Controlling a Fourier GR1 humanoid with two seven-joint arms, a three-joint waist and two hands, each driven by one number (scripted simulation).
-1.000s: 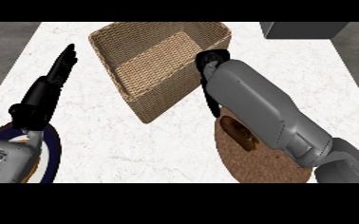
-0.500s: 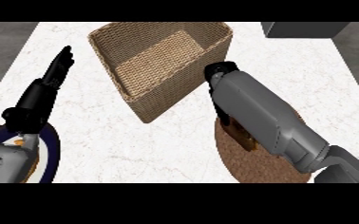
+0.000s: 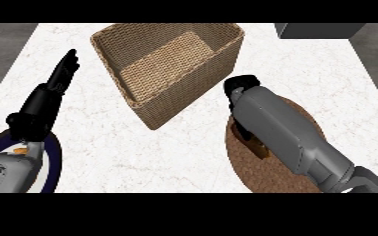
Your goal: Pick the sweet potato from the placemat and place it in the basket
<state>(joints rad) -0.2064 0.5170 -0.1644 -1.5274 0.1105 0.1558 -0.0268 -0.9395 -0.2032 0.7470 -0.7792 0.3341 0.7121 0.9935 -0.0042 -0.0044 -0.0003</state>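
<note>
Right hand [image 3: 241, 85] sits over sweet potato [image 3: 249, 141] on placemat [image 3: 255, 177] at 5 o'clock, grip hidden so can't tell; potato poss. rolls away or clips basket [image 3: 184, 100] wall at 12; left hand [image 3: 50, 92] at 9, fingers straight.

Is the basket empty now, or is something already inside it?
Empty. The basket stands upright with its opening up, and its woven floor shows bare; nothing lies inside.
</note>
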